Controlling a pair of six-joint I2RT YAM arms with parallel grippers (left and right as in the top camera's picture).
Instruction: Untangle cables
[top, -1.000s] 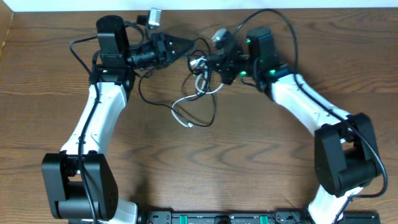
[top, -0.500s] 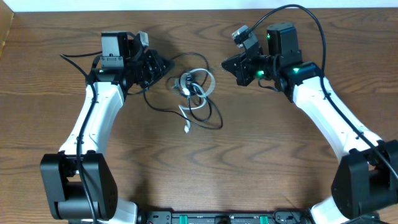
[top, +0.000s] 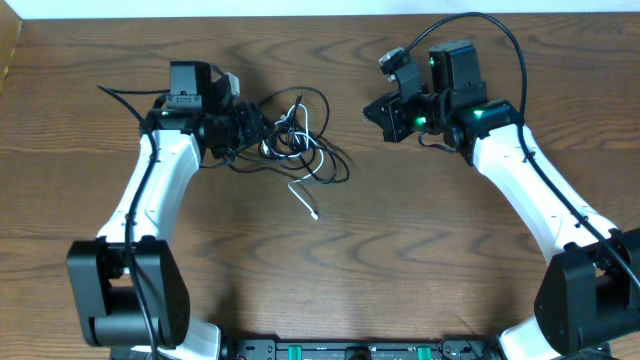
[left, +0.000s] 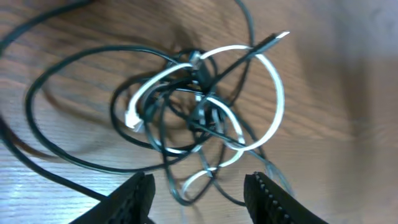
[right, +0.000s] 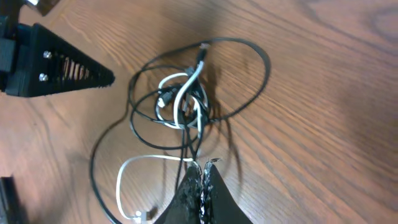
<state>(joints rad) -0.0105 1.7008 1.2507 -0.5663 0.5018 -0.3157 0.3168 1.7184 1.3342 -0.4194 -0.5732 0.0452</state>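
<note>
The left gripper (left: 199, 186) has its jaws parted and grips nothing. The cables (left: 199, 118) lie knotted just ahead of its fingertips in the middle of the wrist view, with one loop reaching in between the tips. Overhead, the bundle sits upper centre on the table (top: 400, 270), and the white cable (top: 303, 198) trails a tail toward the lower right. The right gripper (right: 203, 171), upper right overhead, is pressed closed and empty, well apart from the bundle.

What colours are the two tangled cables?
One black cable, one white cable; clearest in the left wrist view.
</note>
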